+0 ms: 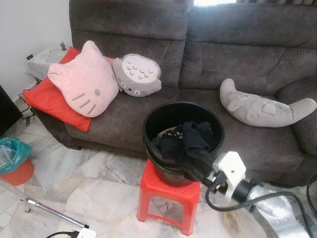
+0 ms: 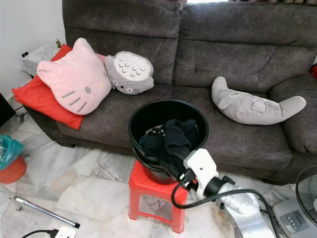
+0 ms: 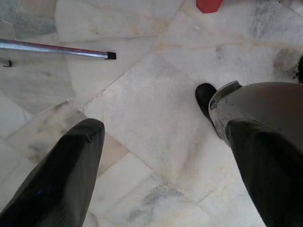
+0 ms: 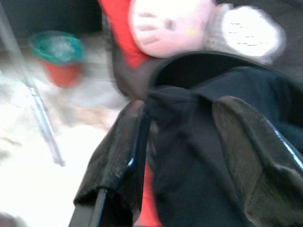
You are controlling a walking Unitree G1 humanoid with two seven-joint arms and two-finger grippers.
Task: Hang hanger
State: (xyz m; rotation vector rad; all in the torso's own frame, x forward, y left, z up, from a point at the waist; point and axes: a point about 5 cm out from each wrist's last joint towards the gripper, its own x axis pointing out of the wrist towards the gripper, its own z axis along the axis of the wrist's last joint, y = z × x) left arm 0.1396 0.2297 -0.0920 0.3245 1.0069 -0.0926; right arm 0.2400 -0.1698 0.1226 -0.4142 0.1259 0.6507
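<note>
The right claw [image 4: 182,156] has its fingers apart around black clothes [image 2: 168,141] in the black bucket [image 2: 148,116]; the left claw [image 3: 161,161] hangs open over the floor.

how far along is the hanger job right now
Nothing looks done: no hanger or hung garment can be made out. In hand: the right pincer reaches into the black bucket on the red stool, its fingers around the dark clothes. The left pincer hangs open over the floor. Lifting a garment out and hanging it are left.
</note>
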